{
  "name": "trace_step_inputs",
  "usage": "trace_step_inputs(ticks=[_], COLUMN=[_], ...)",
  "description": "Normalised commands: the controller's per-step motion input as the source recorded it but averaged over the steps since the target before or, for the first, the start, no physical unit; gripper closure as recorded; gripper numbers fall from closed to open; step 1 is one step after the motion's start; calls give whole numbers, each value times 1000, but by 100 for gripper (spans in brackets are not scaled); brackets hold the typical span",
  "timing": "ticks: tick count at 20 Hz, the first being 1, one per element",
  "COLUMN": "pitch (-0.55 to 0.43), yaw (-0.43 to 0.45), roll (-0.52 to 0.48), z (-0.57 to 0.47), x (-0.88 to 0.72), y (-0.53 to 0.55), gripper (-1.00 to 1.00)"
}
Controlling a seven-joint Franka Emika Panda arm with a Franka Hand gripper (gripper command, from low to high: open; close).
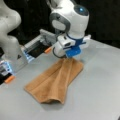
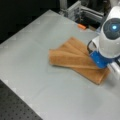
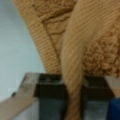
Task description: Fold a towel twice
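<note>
Claw (image 3: 72,100) pinches towel (image 1: 53,82) edge, lifted off table (image 2: 37,47); fingertips hidden by the blue mount in front views.

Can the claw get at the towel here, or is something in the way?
Yes, it seems so: the claw is already shut on a pinched fold of the towel, lifting one end off the grey table.

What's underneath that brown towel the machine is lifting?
Only the grey table shows around the towel. The end effector pinches one raised edge; the towel's own layers lie beneath it. Whatever sits under the flat part is covered.
</note>
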Motion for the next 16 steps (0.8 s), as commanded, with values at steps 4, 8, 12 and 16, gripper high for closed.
trace_step_inputs(ticks=[4, 8, 12, 16], pitch=[-223, -247, -291, -316], yaw=[-179, -168, -136, -104], roll=[149, 151, 150, 121], z=[-71, -79, -121, -193], x=[-587, -637, -592, -455], y=[-75, -38, -3, 16], gripper=[100, 100, 100, 100])
